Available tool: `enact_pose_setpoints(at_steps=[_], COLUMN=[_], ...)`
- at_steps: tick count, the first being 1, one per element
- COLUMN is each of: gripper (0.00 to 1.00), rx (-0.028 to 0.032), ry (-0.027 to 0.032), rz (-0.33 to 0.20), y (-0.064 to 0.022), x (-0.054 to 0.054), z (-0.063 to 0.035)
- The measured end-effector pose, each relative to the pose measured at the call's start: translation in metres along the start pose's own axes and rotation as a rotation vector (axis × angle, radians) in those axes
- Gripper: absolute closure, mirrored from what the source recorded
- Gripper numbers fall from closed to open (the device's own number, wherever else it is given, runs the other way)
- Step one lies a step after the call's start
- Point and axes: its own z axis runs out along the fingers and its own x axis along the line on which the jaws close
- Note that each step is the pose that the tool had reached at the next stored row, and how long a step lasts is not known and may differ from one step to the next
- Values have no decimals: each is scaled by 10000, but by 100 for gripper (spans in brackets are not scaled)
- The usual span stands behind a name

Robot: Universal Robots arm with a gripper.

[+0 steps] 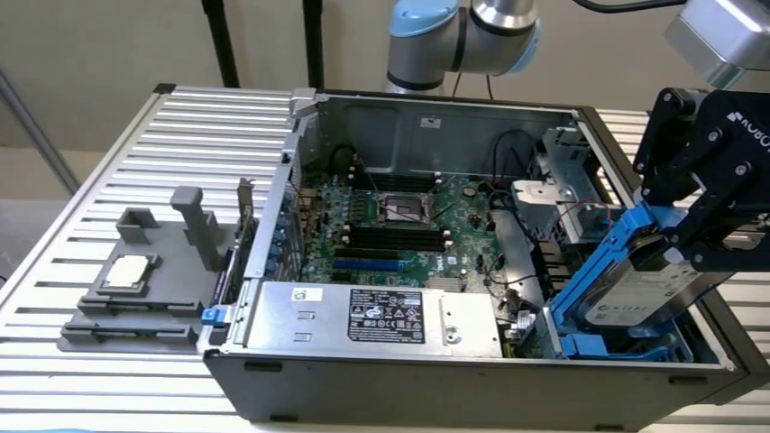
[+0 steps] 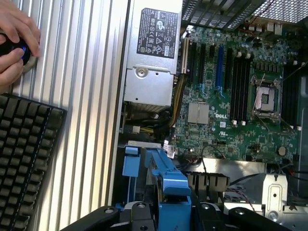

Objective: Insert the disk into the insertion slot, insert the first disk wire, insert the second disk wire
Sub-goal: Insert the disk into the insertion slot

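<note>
The gripper (image 1: 688, 236) is clamping its fingers on the upper end of the disk (image 1: 636, 293). In the exterior view the disk is hanging tilted toward seven o'clock of the gripper, with its white label facing the camera. Its lower end is reaching the blue rails of the insertion slot (image 1: 598, 347), at three o'clock of the power supply box (image 1: 373, 316). Whether disk and rails are touching, I cannot tell.

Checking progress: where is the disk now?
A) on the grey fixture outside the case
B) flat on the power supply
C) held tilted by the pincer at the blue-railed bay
C: the pincer grips the tilted disk at the blue-railed insertion slot.
</note>
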Motion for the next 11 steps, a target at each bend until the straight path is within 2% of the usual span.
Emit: enact_pose_setpoints(at_steps=[3, 5, 8, 9, 11], gripper=[63, 51, 45, 38, 38], rx=[-1, 0, 0, 0, 0], ry=[2, -1, 0, 0, 0], rz=[0, 0, 1, 1, 1], y=[0, 1, 1, 1, 0], x=[-1, -1, -1, -1, -1], z=[-6, -8, -9, -10, -11])
